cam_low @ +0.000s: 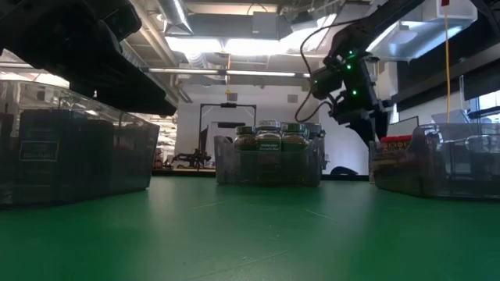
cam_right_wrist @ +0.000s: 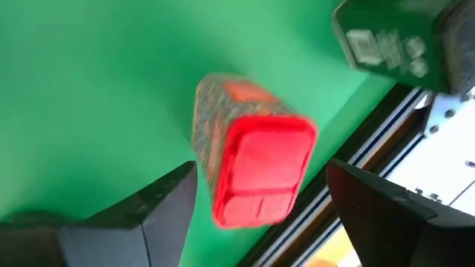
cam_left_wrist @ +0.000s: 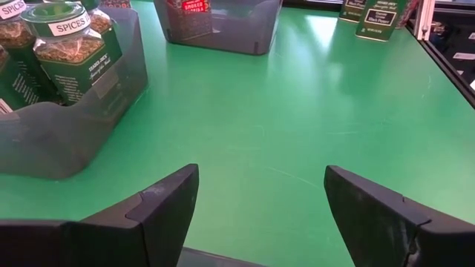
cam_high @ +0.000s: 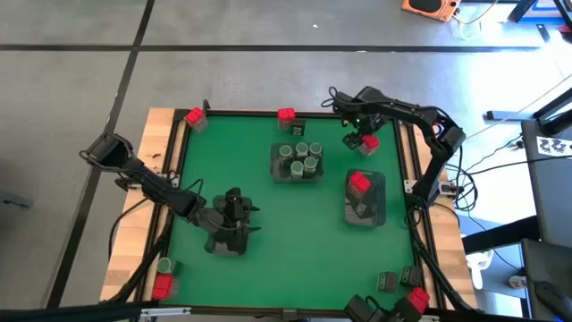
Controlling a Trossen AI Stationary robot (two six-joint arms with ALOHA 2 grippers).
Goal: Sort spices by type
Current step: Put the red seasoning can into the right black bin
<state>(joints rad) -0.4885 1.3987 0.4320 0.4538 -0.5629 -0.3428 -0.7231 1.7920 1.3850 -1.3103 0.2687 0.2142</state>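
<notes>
Left of the table's centre, we are seeing the left gripper (cam_high: 234,217) hovering with fingers apart over a translucent grey tray (cam_high: 225,243). Mid-table, round grey-green spice jars (cam_high: 299,158) are filling a second tray (cam_high: 297,176). At the far right corner, the right gripper (cam_high: 361,136), fingers spread, is poised above a red-lidded spice box (cam_right_wrist: 256,172), not gripping it.
</notes>
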